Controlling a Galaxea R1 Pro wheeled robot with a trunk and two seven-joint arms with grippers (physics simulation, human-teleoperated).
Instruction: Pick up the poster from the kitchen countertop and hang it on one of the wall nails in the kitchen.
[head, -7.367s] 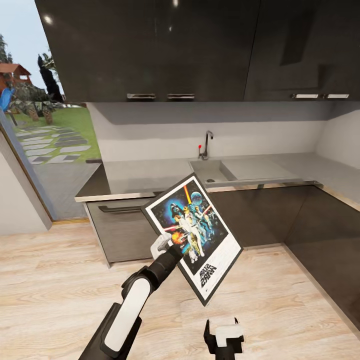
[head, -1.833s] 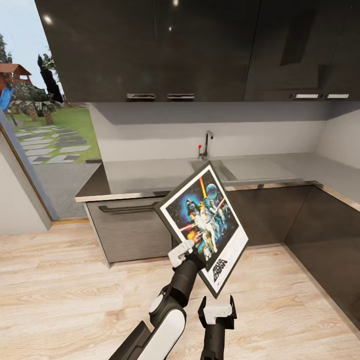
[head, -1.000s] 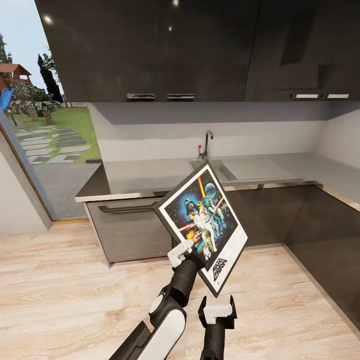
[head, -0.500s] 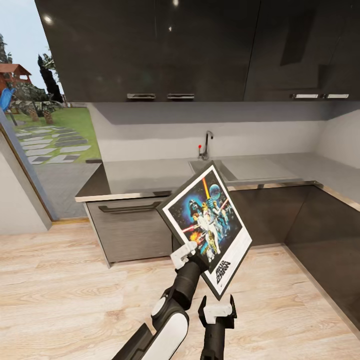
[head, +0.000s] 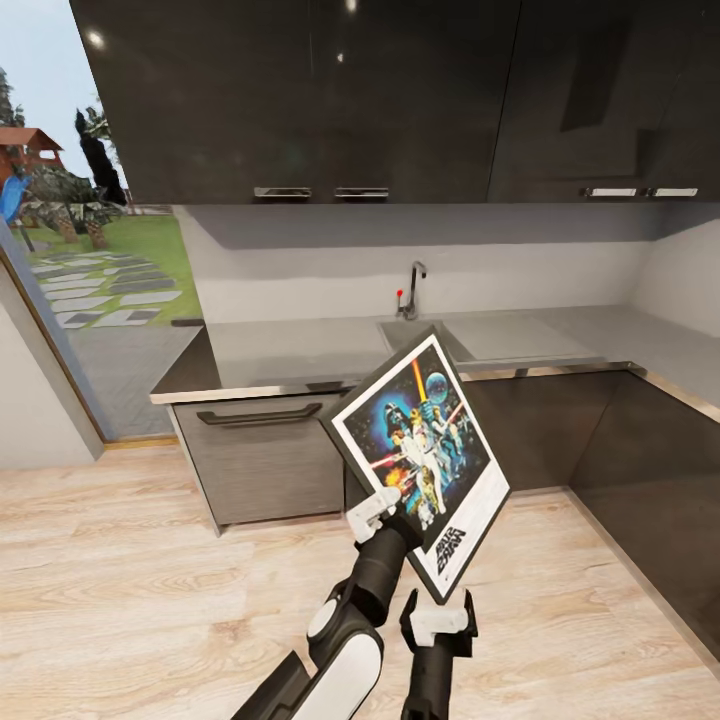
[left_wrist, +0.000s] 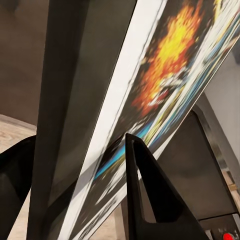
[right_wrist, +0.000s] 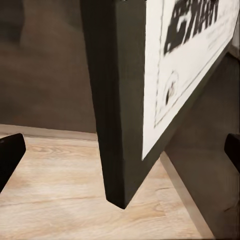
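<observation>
We have the poster (head: 420, 460) up in the air in front of the kitchen countertop (head: 290, 352), tilted so that one corner points up toward the sink (head: 425, 340) and the corner by the logo hangs lowest. Our left gripper (head: 385, 508) is clamped on the poster's lower left edge, and in the left wrist view we see one dark finger (left_wrist: 145, 195) pressed against the printed face of the poster (left_wrist: 150, 105) while the other finger (left_wrist: 15, 175) sits behind the black frame, so the jaws are closed on the frame. Our right gripper (head: 438, 620) hovers just below the poster's lowest corner, its jaws spread wide and holding nothing; from the right wrist view that black-framed corner (right_wrist: 125, 125) hangs between the two fingertips, one fingertip (right_wrist: 10, 150) at each side, well clear of both. Behind the poster we see the chrome tap (head: 412, 288) standing at the back of the sink, the dark upper cabinets (head: 350, 100) above and a drawer front with a long handle (head: 258, 412) under the counter. The wooden floor (head: 110, 570) spreads below our arms, and off to our left a tall window (head: 70, 250) opens on a green garden.
</observation>
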